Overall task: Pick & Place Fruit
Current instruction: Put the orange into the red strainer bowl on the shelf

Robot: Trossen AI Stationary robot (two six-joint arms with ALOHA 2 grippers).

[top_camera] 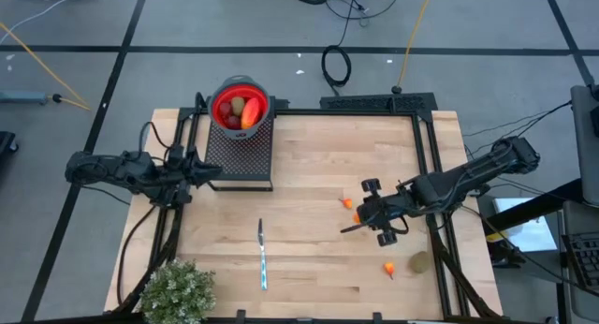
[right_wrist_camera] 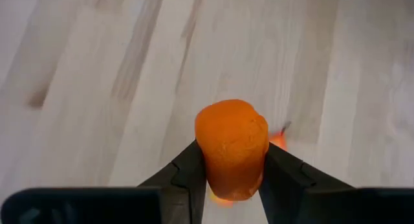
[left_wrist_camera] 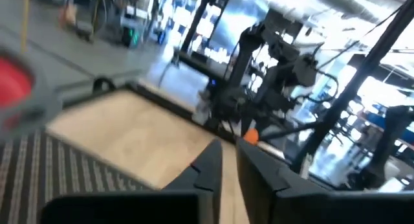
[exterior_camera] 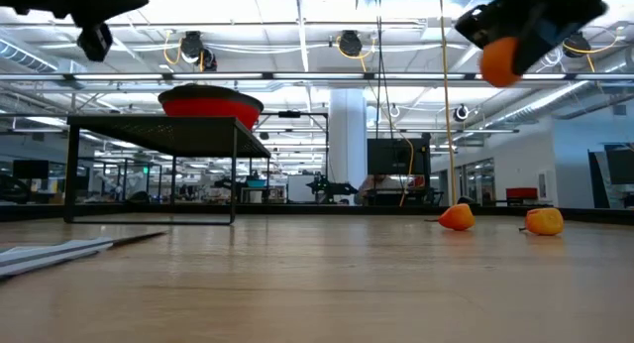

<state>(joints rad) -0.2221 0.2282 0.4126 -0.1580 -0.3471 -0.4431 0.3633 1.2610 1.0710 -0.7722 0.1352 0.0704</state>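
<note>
Wooden table is taken as the landmark, largest thing in view. A black mesh stand is placed at the table's far-left part, and a red bowl is set at the stand's far end, raised above the table top as the low view shows. Fruit is already loaded in the bowl: a red-orange piece, a brown-green oval and dark red balls are seen inside. A bushy green plant is parked at the table's near-left corner and a knife is laid flat on the table near the front edge, neither part of the job.

Right gripper is held above the table's right half, fingers clamped on an orange piece, which is lifted clear of the wood. Left gripper is kept over the stand beside the bowl, nothing seen between its nearly closed fingers.

Left on the table: one small orange bit close by the right gripper, another orange bit nearer the front edge, and a brown-green kiwi just beside that second bit.

Progress judged as past halfway: several pieces binned, one in transit, three to be collected.
</note>
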